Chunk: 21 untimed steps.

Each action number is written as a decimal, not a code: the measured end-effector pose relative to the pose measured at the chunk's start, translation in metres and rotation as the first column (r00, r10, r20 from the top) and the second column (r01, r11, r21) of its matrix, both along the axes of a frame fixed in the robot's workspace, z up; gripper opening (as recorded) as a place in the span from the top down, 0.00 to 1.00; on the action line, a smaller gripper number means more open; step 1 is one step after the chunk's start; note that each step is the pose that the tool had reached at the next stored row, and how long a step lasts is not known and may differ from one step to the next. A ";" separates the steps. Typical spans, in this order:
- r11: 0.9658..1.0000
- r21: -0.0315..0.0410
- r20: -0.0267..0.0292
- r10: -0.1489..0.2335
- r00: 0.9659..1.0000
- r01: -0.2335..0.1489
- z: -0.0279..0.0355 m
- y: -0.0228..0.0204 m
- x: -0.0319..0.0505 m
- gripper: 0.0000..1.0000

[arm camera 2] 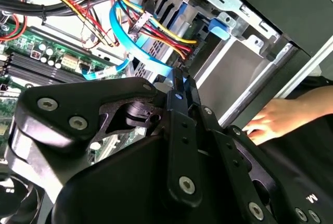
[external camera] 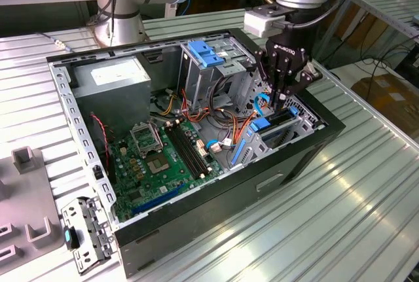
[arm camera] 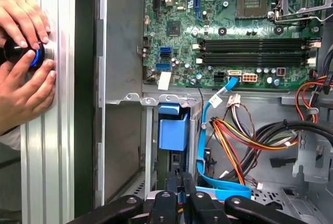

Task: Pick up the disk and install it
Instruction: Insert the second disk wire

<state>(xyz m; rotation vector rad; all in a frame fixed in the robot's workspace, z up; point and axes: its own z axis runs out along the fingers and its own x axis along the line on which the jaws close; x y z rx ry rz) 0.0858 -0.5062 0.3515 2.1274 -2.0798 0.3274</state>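
Note:
In the exterior view the disk (external camera: 280,120) sits edge-up in the drive cage at the open computer case's corner on the exterior view's right, a dark slab with a blue side rail (external camera: 260,125). My black gripper (external camera: 283,102) hangs straight over it, fingers pressed together, tips at or just above the disk's upper edge. The first wrist view shows the shut fingertips (arm camera: 177,182) over the slot with the blue rail piece (arm camera: 173,133) beyond them. In the second wrist view the gripper (arm camera 2: 179,76) is shut, and nothing shows between its fingers.
A blue flat cable (arm camera: 205,130) and coloured wire bundles (arm camera: 244,135) run beside the cage. The motherboard (external camera: 163,158), grey power supply (external camera: 118,79) and blue ribbed bracket (external camera: 206,53) lie inside the case. A person's hands (arm camera: 23,57) hold a button on the table rail.

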 end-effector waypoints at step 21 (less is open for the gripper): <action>0.995 0.096 0.062 0.000 0.998 -0.006 -0.0040 -0.0182 -0.0128 0.84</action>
